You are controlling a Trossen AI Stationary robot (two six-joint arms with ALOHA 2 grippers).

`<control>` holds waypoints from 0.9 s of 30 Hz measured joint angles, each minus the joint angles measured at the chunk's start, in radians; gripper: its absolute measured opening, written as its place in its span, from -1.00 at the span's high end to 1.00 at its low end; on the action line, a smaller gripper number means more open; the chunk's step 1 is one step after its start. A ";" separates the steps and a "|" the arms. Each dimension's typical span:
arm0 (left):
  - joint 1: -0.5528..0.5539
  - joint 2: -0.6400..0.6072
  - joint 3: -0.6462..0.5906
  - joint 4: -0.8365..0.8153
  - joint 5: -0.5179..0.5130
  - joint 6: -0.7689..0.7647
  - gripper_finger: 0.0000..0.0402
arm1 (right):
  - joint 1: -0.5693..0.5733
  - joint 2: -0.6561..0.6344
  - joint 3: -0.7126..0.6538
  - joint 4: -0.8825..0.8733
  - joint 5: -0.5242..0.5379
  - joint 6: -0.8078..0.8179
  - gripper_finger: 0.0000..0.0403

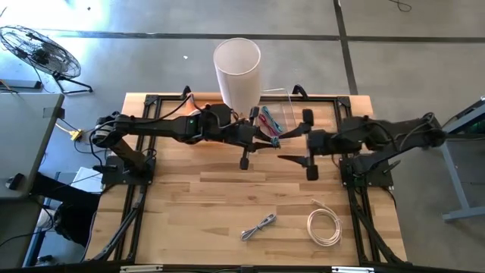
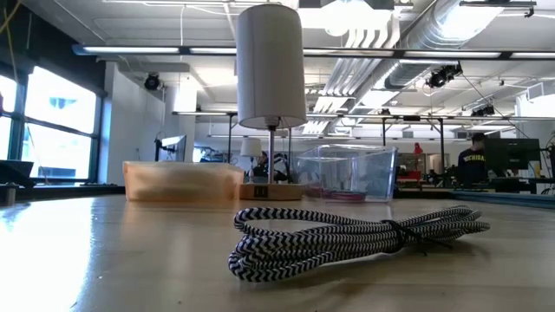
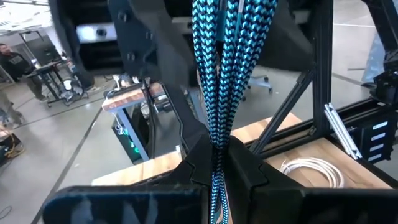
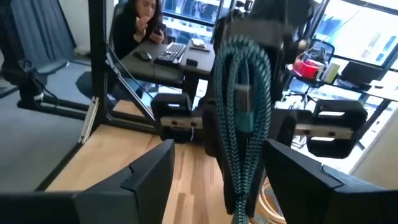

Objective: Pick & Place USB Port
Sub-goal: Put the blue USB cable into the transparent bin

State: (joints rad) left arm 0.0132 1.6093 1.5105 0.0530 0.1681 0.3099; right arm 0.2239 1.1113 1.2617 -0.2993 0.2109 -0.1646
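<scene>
A teal-and-black braided USB cable (image 3: pixel 219 74), folded into a bundle, is held above the table's far middle by my left gripper (image 3: pixel 217 167), which is shut on it. In the high view the left gripper (image 1: pixel 264 142) reaches in from the left, with the cable (image 1: pixel 270 136) at its tip. My right gripper (image 4: pixel 217 152) faces it from the right, open. Its two fingers stand on either side of the cable bundle (image 4: pixel 239 124) without touching it. In the high view the right gripper (image 1: pixel 288 145) sits just right of the cable. Neither gripper shows in the low view. My left gripper pinches the cable bundle (image 3: pixel 217 149) between its two fingers, several strands together. The fingers come roughly level from the table's left and lie across the strands. The bundle stands upright and is lifted clear of the table.
A white lamp (image 1: pixel 237 68) and a clear bin (image 1: pixel 279 115) holding coloured cables stand at the far edge just behind the grippers. An orange tray (image 2: pixel 182 182) sits beside the lamp. A black-and-white braided cable (image 1: pixel 258 226) and a white coiled cable (image 1: pixel 324 226) lie near the near edge.
</scene>
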 joint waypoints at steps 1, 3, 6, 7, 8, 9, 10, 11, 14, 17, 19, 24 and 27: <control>0.000 0.000 0.000 0.000 -0.001 0.000 0.94 | -0.009 0.008 0.000 0.000 -0.012 0.000 -0.17; 0.000 0.000 0.000 -0.003 -0.002 0.000 0.94 | -0.028 0.024 0.000 -0.001 -0.043 0.000 -0.17; 0.000 0.000 0.000 -0.003 -0.002 0.006 0.94 | -0.047 0.036 0.000 0.011 -0.073 0.000 -0.17; 0.000 0.000 0.000 -0.004 -0.002 0.010 0.94 | -0.050 0.037 0.000 0.016 -0.079 0.000 -0.17; 0.000 0.000 0.000 -0.006 -0.003 0.017 0.94 | -0.053 0.037 0.000 0.022 -0.085 0.000 -0.16; 0.000 0.000 0.000 -0.011 -0.003 0.021 0.94 | -0.054 0.037 0.000 0.028 -0.091 -0.001 -0.15; 0.000 0.000 0.000 -0.015 -0.003 0.023 0.94 | -0.055 0.037 0.000 0.034 -0.095 -0.001 -0.14; 0.000 0.000 0.000 -0.022 -0.005 0.023 0.94 | -0.055 0.036 0.000 0.036 -0.099 -0.002 -0.12; 0.000 0.000 0.000 -0.035 -0.017 0.026 0.94 | -0.054 0.033 0.000 0.035 -0.099 -0.024 -0.02; 0.000 0.000 0.000 -0.035 -0.017 0.026 0.94 | -0.055 0.033 0.000 0.032 -0.104 -0.031 0.17; 0.000 0.000 0.000 -0.040 -0.017 0.026 0.94 | -0.055 0.033 0.000 0.019 -0.105 -0.056 0.40; 0.000 0.000 -0.002 -0.050 -0.022 0.027 0.92 | -0.055 0.032 0.000 0.001 -0.090 -0.108 0.87; 0.001 0.000 -0.002 -0.060 -0.028 0.049 0.78 | -0.055 0.032 0.000 -0.007 -0.062 -0.103 0.86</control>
State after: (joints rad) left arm 0.0139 1.6093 1.5089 -0.0065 0.1402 0.3590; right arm 0.1693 1.1435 1.2617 -0.3064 0.1490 -0.2680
